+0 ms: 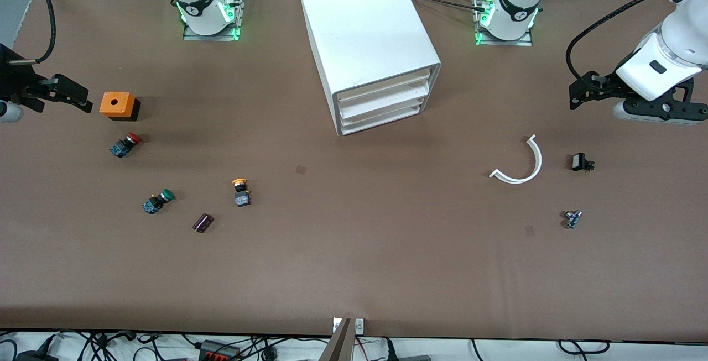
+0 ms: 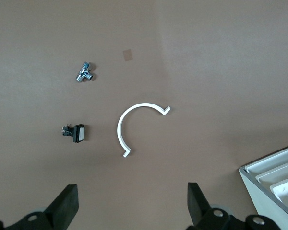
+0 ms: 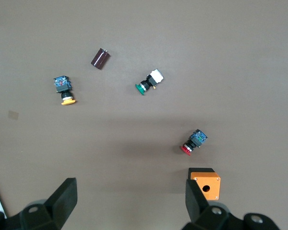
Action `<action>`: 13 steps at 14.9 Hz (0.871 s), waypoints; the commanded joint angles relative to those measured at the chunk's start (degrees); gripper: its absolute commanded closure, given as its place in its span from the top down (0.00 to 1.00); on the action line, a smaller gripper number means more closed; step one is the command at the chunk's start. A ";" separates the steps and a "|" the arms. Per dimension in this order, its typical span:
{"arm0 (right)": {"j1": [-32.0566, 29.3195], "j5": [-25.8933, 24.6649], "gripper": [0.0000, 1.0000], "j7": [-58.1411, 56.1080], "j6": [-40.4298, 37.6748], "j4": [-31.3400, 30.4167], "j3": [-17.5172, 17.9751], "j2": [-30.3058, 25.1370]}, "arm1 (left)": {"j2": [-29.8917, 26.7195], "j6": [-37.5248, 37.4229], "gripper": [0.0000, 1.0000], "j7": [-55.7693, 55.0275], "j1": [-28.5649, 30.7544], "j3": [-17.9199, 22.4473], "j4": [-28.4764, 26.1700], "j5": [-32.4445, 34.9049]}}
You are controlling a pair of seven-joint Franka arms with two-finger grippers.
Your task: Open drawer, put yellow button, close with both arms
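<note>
**Operator:** Black fingers [image 3: 62, 196] on my right gripper [image 3: 129, 201] are standing wide apart, gripping nothing, and hovering over the table at the right arm's end, just beside the orange box [image 1: 117, 104]. The left gripper [image 2: 132, 206] is spread too, hanging empty over the left arm's end, and I'm letting that arm wait.

**Observer:** Where is the yellow button [image 1: 240, 191] lying from the cabinet [image 1: 369, 46]?

**Operator:** Nearer the front camera than the cabinet, toward the right arm's end. It's lying on its side, cap end pointing toward the cabinet's row, long axis running roughly toward the bases. I'm judging the right arm is far nearer to it.

**Observer:** And the drawer [image 1: 383, 91]?

**Operator:** Uppermost of three, looking shut. I'm thinking it needs opening first.
</note>
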 commanded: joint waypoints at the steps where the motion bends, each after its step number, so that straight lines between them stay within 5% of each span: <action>1: -0.07 -0.55 1.00 -0.67 0.93 -1.67 0.02 -1.42 | -0.63 -0.83 1.00 -0.76 -0.49 0.05 0.13 0.98; 7: 0.10 0.15 1.00 -0.40 0.23 -0.97 0.46 0.77 | -0.63 -0.91 1.00 -0.76 -0.58 0.05 0.13 0.98; 13: 3.78 7.88 1.00 -0.23 3.21 -0.35 0.46 8.68 | -0.28 -3.54 1.00 -0.50 -0.58 0.05 0.22 -0.59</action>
